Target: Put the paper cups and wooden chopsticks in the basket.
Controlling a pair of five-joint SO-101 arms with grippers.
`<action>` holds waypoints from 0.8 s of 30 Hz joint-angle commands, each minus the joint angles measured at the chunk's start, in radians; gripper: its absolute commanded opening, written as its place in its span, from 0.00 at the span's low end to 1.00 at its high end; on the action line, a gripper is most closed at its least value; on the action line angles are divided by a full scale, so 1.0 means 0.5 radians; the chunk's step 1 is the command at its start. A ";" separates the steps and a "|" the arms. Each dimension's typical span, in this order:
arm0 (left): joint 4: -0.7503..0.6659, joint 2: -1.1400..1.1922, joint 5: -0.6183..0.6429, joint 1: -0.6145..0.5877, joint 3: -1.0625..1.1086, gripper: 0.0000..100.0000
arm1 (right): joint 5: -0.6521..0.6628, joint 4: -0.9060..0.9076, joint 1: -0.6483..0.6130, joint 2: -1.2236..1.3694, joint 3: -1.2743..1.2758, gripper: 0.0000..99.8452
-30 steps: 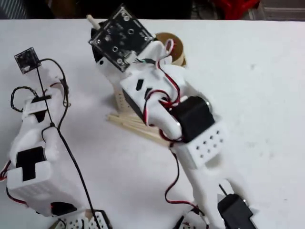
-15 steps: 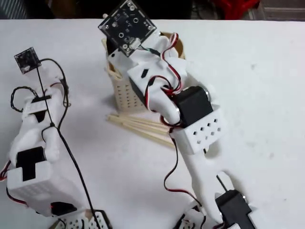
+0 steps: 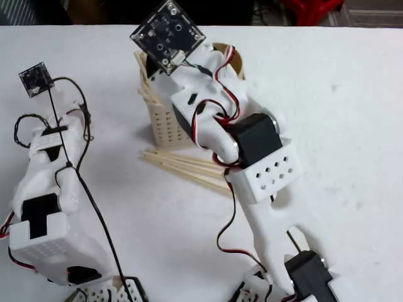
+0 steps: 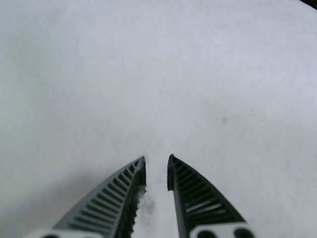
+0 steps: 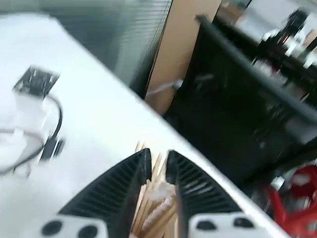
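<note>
- Right gripper: poised directly above the basket, with its jaws drawn almost together and only a narrow slit between them.
- Standing wooden chopsticks: they appear in that slit and just beyond the fingertips. Whether the jaws pinch them or merely frame them cannot be told.
- In the high view this bundle rises from the basket and leans fanned against the wall farthest from the right arm.
- Loose wooden chopsticks: several lie flat on the table just beside the basket's near wall. They are roughly parallel, and one end runs under the right arm.
- Paper cup: its brown rim shows at the basket's far corner, partly covered by the arm. Whether it sits inside the basket or behind it cannot be told.
- Left gripper: well apart from the basket, low over bare table. Its jaws are nearly closed with a thin gap, and it holds nothing.
</note>
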 commanded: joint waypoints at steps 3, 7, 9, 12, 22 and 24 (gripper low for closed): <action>-0.006 -0.020 -0.018 0.029 -0.080 0.09 | 0.003 0.698 0.020 -0.152 0.006 0.02; -0.003 -0.020 -0.018 0.029 -0.080 0.09 | 0.150 1.005 -0.005 -0.183 0.141 0.02; -0.006 -0.020 -0.018 0.026 -0.080 0.09 | 0.313 1.054 -0.063 -0.183 0.328 0.02; -0.006 -0.020 -0.018 0.026 -0.080 0.09 | 0.387 0.879 -0.130 -0.183 0.770 0.02; -0.006 -0.020 -0.018 0.029 -0.080 0.09 | 0.448 -0.170 -0.213 -0.158 2.022 0.09; -0.006 -0.020 -0.018 0.029 -0.080 0.09 | 0.445 -0.302 -0.213 -0.158 2.151 0.13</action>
